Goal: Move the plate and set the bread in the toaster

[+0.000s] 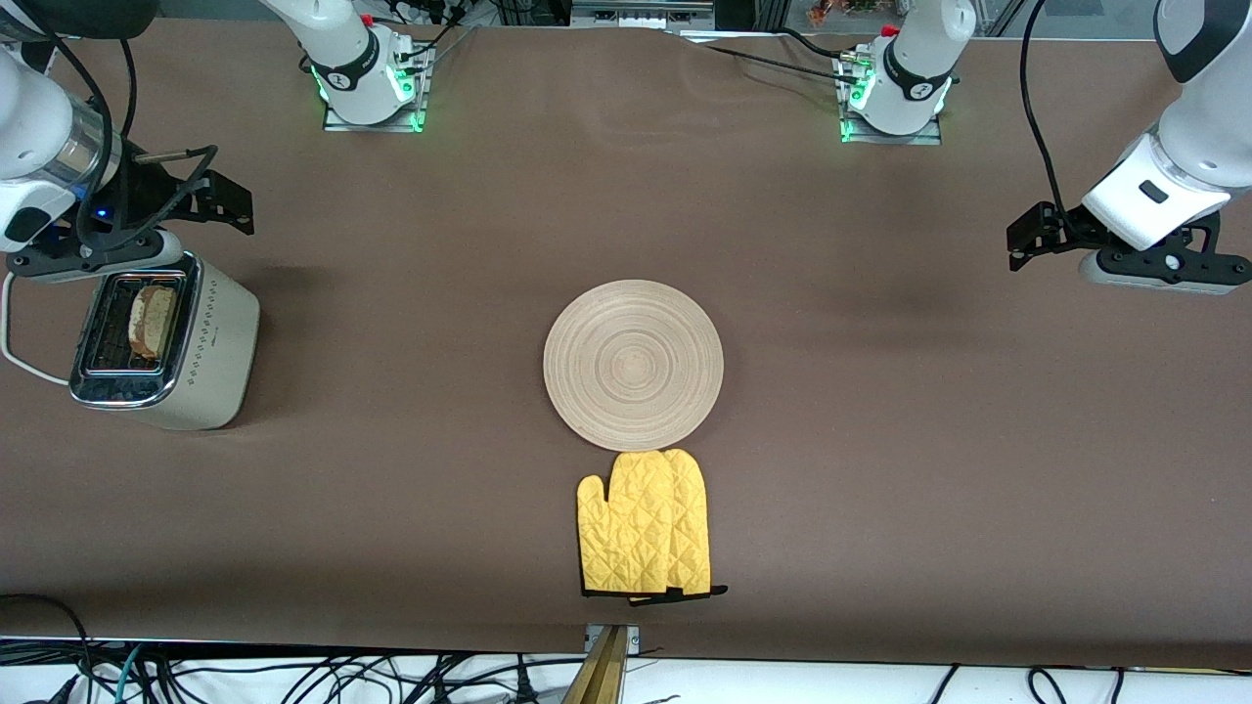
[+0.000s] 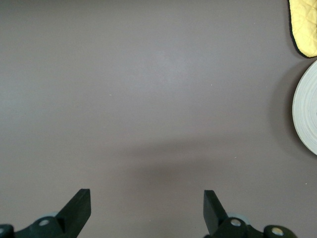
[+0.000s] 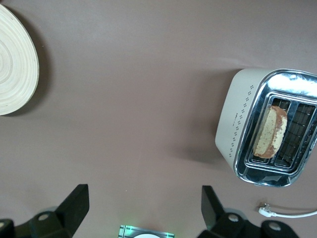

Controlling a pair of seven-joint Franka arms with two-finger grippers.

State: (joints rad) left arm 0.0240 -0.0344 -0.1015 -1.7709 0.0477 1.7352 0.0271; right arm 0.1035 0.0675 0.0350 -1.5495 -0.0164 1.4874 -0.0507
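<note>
Both grippers hang spread and empty — right gripper (image 3: pixel 143 210) near the toaster (image 1: pixel 166 347), where the bread (image 1: pixel 152 320) stands in a slot; left gripper (image 2: pixel 147 210) waits over bare desk (image 1: pixel 880 440). Mid-desk, the plate (image 1: pixel 633 364) touches a yellow mitt (image 1: pixel 646 523) — likely both steps done.

A robotics lab: arm bases (image 1: pixel 370 83) bolted to brown table (image 1: pixel 880 440)
</note>
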